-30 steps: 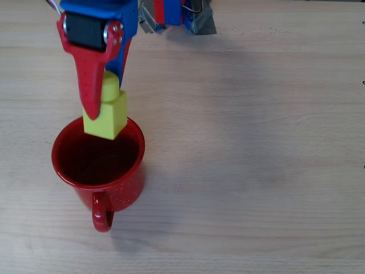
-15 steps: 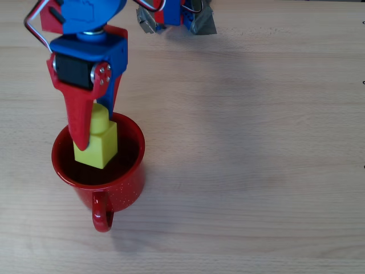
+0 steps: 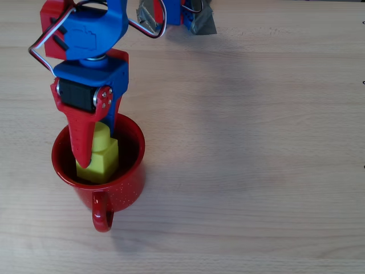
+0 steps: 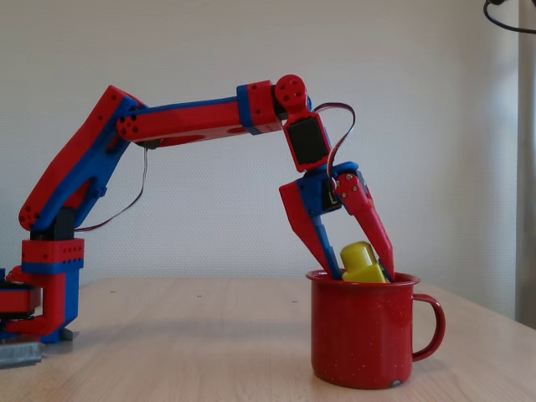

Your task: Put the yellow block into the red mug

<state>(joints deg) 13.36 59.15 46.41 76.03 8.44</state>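
The red mug [image 3: 124, 191] stands on the wooden table at the left of the overhead view, handle toward the bottom edge. In the fixed view the red mug [image 4: 360, 335] is at the right, handle pointing right. My gripper [image 3: 96, 153] reaches down into its mouth, shut on the yellow block [image 3: 104, 158]. The block is tilted, its stud toward the arm. In the fixed view the yellow block [image 4: 362, 262] pokes just above the rim between the two fingers of my gripper [image 4: 362, 272], its lower part hidden by the mug wall.
The arm's base [image 4: 46, 310] is fixed at the table's far edge, with grey clamps [image 3: 202, 21] beside it. Bare wooden tabletop [image 3: 256, 142] stretches to the right of the mug. A white wall stands behind in the fixed view.
My gripper has carried the yellow block from over the mug's far rim down into the mug's mouth, still holding it. The mug has not moved.
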